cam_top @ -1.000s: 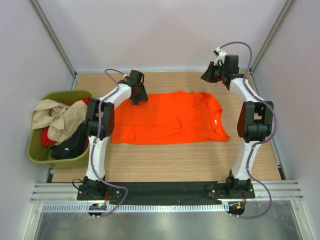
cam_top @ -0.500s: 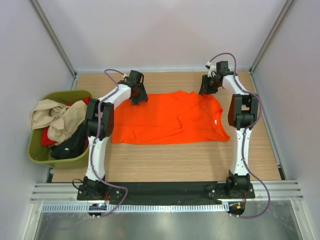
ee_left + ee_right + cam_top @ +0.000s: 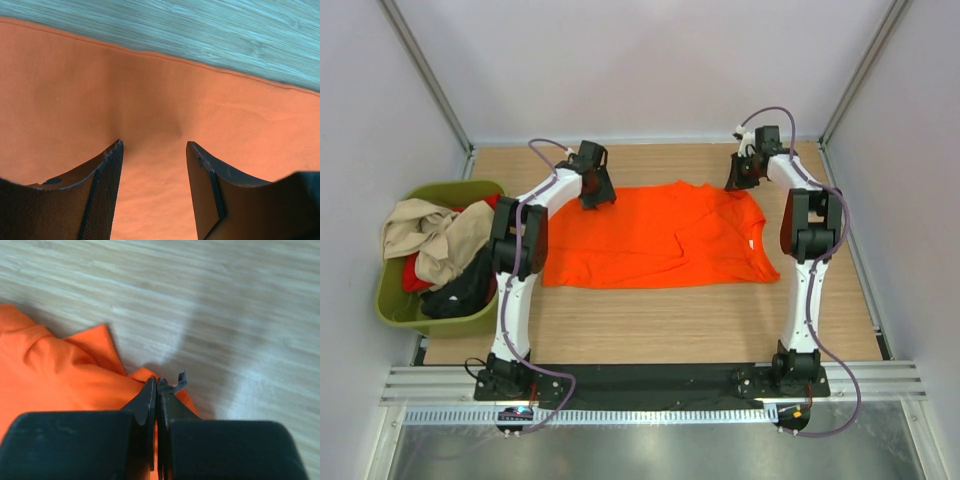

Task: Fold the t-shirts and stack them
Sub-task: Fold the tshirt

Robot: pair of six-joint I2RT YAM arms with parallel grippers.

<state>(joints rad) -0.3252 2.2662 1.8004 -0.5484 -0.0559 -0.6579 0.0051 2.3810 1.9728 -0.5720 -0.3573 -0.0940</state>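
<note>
The left gripper (image 3: 154, 144), jaws partly apart, presses its tips into the far edge of the bright orange round-necked cloth t-shirt (image 3: 655, 235), which lies spread flat on the pale wooden table (image 3: 650, 320). It should close on the cloth between them before lifting. The right gripper (image 3: 157, 380) is closed tight at the far sleeve's edge; whether it has caught cloth I cannot tell, so confirm that pinch, then carry both corners forward level.

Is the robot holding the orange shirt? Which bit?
The right gripper looks shut on the far sleeve edge of the orange t-shirt; the left gripper is open, holding nothing.
</note>
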